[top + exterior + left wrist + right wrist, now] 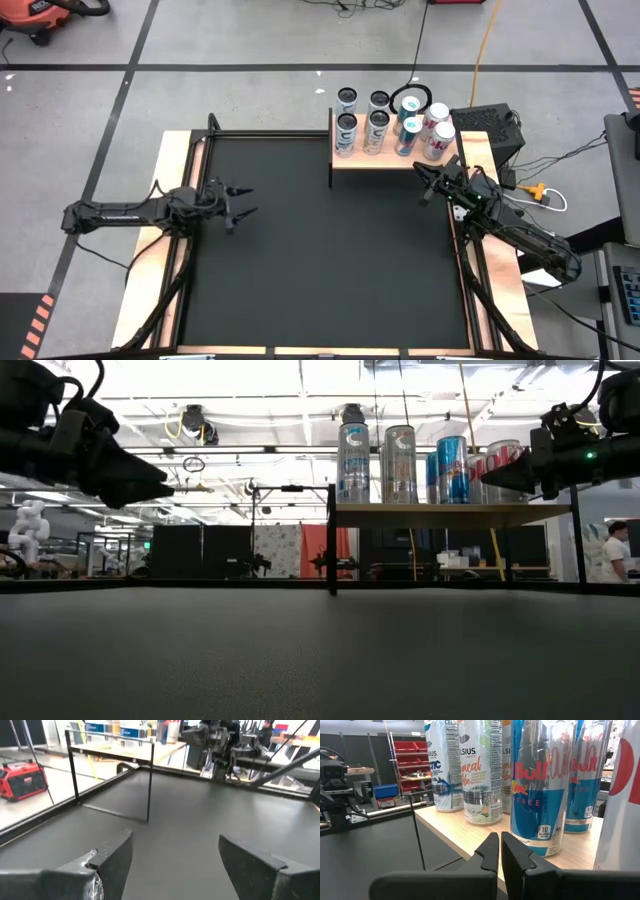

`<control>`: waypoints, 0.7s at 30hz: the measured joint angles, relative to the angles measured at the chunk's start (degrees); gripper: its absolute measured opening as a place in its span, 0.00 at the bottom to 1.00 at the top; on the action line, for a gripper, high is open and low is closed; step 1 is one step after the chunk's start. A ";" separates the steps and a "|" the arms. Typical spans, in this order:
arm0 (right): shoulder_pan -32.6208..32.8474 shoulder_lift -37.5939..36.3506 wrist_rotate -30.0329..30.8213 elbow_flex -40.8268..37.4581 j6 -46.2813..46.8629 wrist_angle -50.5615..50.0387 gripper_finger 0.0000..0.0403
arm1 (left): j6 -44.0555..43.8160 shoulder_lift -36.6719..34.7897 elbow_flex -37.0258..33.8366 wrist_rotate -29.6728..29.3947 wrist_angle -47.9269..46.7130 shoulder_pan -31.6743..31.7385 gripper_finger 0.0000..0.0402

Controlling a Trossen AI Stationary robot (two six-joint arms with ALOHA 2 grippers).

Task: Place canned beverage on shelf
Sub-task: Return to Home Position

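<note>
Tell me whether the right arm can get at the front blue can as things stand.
Probably yes. The right gripper, shut, sits just off the shelf edge facing the blue can, nothing between. The white-yellow can beside it stands close, leaving little room to open around it.

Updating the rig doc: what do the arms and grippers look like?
Both arms are black, jointed, with black cables running alongside. The left gripper and right gripper each have two dark wedge-shaped fingers; one left finger shows pale scuffing at its edge. A green light glows on the right arm.
</note>
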 joint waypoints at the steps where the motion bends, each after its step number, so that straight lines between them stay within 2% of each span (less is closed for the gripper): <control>1: -0.01 0.00 0.00 0.00 0.01 0.02 0.00 | 0.00 -1.04 -0.34 -0.02 -0.30 0.00 0.73; 21: 0.00 0.00 -0.02 -0.02 0.02 0.04 0.00 | -0.04 -11.44 -0.38 0.00 -0.58 0.00 0.73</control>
